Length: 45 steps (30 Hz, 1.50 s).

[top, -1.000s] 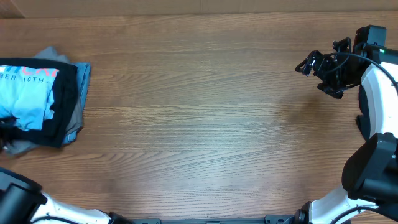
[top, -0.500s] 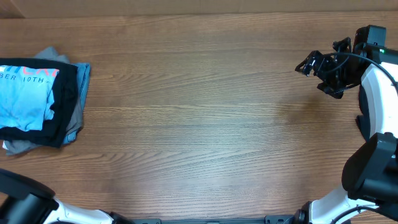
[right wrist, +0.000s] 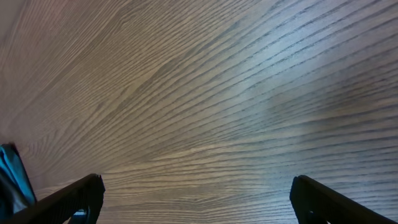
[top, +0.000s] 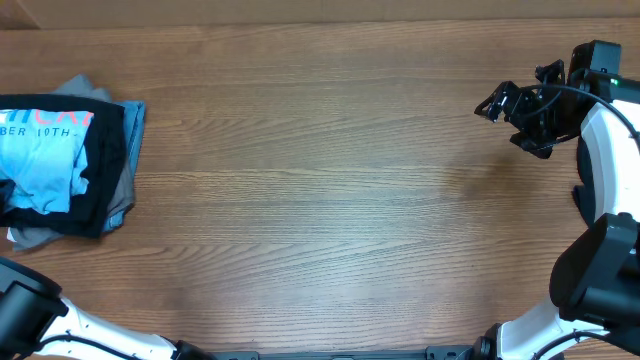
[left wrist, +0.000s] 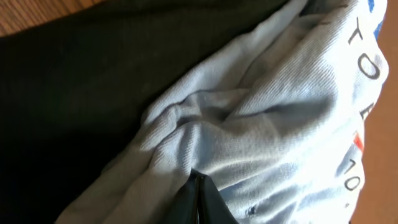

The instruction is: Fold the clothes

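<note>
The soft sky-blue T-shirt [left wrist: 267, 106] is pinched mid-fold by the left pincer [left wrist: 198, 198]; a hem is judged better. The right pincer [right wrist: 196, 186] is opened wide.

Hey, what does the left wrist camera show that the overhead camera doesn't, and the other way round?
Left wrist only: the left end effector pinched shut on a bunched fold of the light blue T-shirt. Overhead only: the grey T-shirt at the pile's bottom and the open right end effector. Both: that blue shirt lying on the black T-shirt.
</note>
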Each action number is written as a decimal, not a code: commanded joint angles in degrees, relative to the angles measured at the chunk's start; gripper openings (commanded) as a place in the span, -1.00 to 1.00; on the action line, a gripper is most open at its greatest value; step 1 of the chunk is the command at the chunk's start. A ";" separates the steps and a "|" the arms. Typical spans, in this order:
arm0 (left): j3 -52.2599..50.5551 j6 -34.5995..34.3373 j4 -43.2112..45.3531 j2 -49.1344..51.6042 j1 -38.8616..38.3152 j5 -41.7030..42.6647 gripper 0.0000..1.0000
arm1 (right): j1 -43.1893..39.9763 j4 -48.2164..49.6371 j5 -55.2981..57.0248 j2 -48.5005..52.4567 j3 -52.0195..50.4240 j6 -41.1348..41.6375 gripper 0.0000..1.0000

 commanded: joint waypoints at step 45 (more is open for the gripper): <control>-0.66 -9.01 -0.98 -20.83 -52.89 -6.99 1.00 | -0.07 0.31 0.37 0.11 -0.26 -0.20 1.00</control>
